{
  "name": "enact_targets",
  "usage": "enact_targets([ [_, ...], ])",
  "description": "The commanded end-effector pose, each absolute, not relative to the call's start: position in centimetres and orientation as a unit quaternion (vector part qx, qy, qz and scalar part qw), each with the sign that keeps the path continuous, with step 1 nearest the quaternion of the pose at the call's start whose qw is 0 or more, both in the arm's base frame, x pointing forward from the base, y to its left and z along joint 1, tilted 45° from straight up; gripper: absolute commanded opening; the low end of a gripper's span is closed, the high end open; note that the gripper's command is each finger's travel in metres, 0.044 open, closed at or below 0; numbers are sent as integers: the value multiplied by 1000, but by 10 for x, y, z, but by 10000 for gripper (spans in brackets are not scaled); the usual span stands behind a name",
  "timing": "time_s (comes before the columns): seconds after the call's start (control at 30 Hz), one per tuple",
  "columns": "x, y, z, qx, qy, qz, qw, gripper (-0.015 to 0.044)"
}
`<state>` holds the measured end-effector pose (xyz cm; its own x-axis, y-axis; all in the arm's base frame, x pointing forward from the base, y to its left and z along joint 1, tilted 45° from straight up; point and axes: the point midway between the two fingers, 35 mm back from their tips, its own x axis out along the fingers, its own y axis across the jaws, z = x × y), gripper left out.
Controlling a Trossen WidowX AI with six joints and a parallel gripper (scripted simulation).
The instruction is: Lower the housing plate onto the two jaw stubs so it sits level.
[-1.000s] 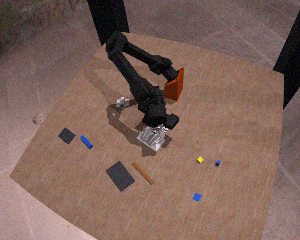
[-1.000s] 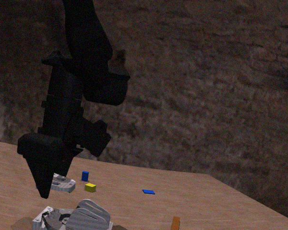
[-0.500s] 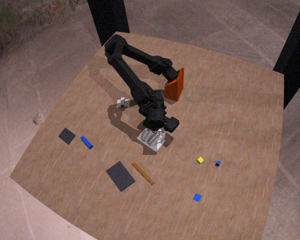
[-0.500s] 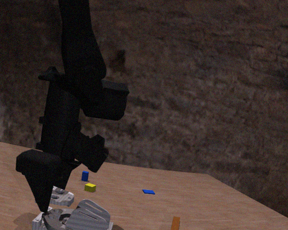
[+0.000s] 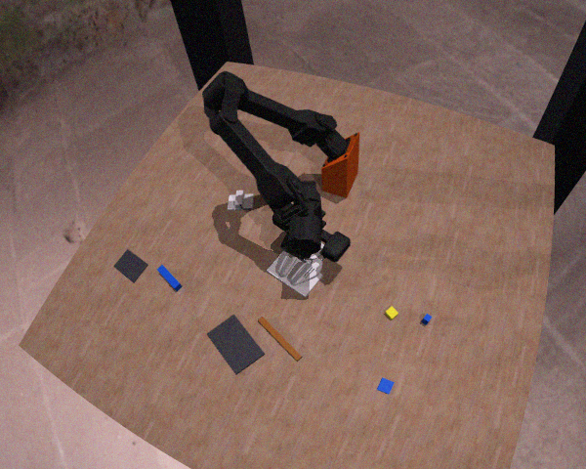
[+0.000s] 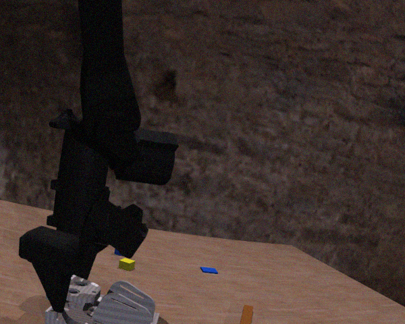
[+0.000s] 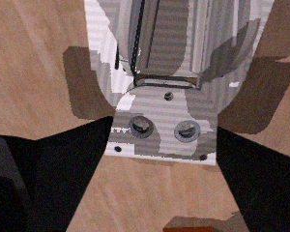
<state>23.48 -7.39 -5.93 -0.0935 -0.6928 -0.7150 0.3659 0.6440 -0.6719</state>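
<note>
My gripper (image 6: 73, 295) (image 7: 160, 126) is shut on the housing plate (image 6: 82, 288) (image 7: 161, 144), with one finger at each side edge. In the wrist view the plate's two large holes have grey round stub tops showing in them. In the exterior view the plate looks tilted. Below it is the white base (image 5: 273, 271) (image 7: 98, 45), which carries two grey ribbed jaws (image 5: 299, 274) (image 6: 124, 302). The plate covers the rear ends of the jaws in the wrist view. Whether the plate touches the stubs cannot be told. In the top view the hand hides the fingertips.
A white stepped block (image 5: 239, 200) stands beside the arm, near the orange arm mount (image 5: 340, 171). Around the base lie two dark plates (image 5: 131, 265) (image 5: 235, 344), a blue bar (image 5: 169, 277), a brown bar (image 5: 279, 338), a yellow block (image 5: 391, 313) (image 6: 126, 264), a small blue block (image 5: 426, 319) and a blue tile (image 5: 385, 385) (image 6: 208, 270).
</note>
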Motion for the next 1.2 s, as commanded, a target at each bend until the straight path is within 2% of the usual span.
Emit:
enact_targets([
  [0.0,234,-75,-60,-135,622,-400,659,351],
  [1.17,233,-79,-65,-137,623,-398,659,351],
])
